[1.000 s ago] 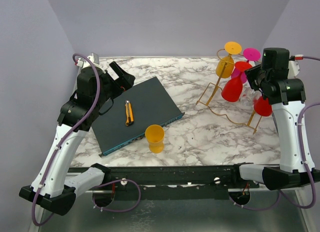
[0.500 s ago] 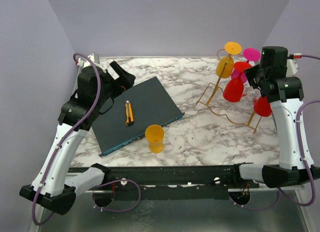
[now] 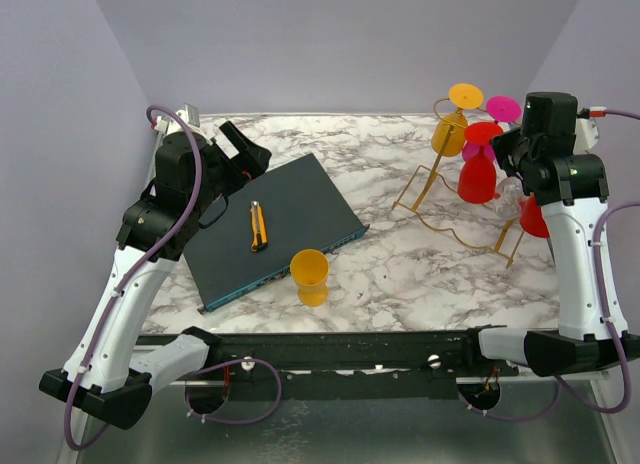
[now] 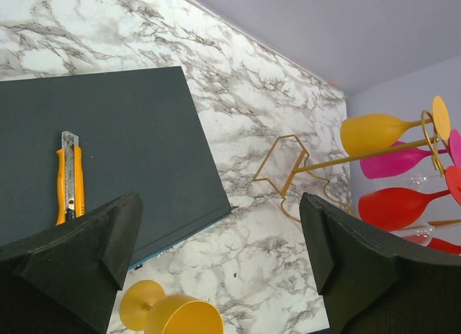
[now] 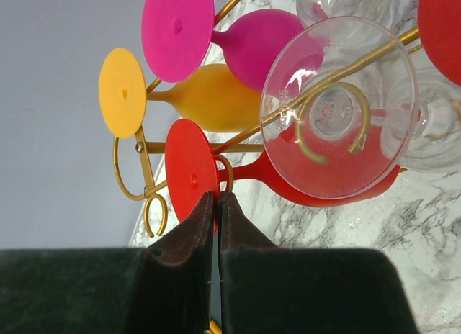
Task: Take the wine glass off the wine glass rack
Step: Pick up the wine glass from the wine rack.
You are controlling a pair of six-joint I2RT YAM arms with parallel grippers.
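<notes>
Right pincer [image 5: 217, 197] newly tight on glass [image 5: 191, 168]

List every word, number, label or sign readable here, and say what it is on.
None: no text shows on the red glass, the rack, the yellow glass, the dark board, the knife or anything else in view.

The wine glass rack [image 4: 293, 177] is shiny gold wire, the table [image 3: 400, 274] polished marble, the slab [image 3: 300, 199] matt.
</notes>
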